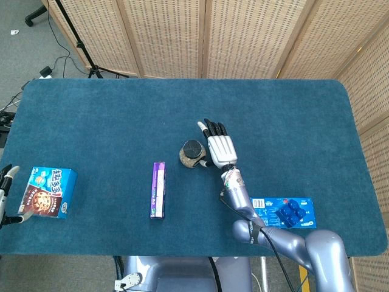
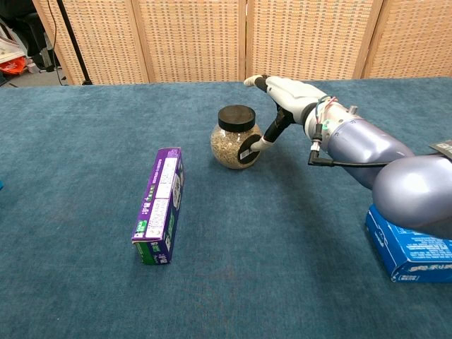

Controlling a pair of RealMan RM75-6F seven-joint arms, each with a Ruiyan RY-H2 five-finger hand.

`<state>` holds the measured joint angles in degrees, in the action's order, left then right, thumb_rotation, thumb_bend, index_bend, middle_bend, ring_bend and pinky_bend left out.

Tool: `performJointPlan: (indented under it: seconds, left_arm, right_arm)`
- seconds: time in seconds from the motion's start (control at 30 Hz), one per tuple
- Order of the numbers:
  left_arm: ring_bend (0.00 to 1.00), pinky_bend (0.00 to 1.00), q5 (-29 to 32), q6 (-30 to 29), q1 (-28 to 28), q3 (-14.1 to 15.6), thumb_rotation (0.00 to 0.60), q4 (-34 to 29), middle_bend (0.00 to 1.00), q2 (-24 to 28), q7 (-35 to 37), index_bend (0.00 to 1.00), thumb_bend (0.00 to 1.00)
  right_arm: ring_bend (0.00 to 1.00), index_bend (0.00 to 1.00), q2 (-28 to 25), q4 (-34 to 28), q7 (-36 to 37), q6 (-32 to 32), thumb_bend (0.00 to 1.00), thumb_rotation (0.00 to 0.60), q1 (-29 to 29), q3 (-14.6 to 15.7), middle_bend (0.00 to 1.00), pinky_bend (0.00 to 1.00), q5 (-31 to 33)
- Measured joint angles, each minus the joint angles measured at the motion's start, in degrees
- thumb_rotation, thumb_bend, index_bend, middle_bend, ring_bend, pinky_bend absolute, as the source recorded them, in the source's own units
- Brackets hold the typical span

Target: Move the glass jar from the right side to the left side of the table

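Purple box (image 1: 158, 190) lying mid-table, cookie box (image 1: 49, 192) at left edge, blue box (image 1: 284, 212) at right

On my cookie box (image 1: 50, 191), at nine o'clock on the table (image 1: 109, 115), I see large Chinese characters, reading 趣多多. Print on my purple box (image 2: 161, 202), blue box (image 2: 406, 247) and jar label (image 2: 246, 152) stays unreadable.

I see bright, even light in both views, no glare. Soft short shadows sit under glass jar (image 2: 236, 138) and purple box (image 2: 160, 205), on their near sides. Blue cloth (image 1: 121, 121) is evenly lit. Focus stays sharp throughout; slight wide-angle bend at head-view edges.
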<state>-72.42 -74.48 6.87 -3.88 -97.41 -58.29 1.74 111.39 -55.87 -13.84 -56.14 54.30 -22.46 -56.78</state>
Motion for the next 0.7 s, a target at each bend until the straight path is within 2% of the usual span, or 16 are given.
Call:
performJointPlan:
  seconds: [0.27,0.7]
  left_arm:
    - [0.0,0.0,-0.09,0.3,0.04,0.11,0.6,0.12,0.0,0.06,0.21,0.0,0.0]
    - [0.0,0.0,0.86,0.81,0.21,-0.24,0.6,0.46,0.0,0.0,0.42,0.0,0.0]
  right_arm:
    - [0.0,0.0,-0.35,-1.11,-2.21,-0.28,0.0,0.6,0.37,-1.04,0.0,0.0,0.79]
    - [0.0,0.0,3.9,5.75,-3.64,2.62,0.0,0.6,4.06,-3.5,0.0,0.0,3.48]
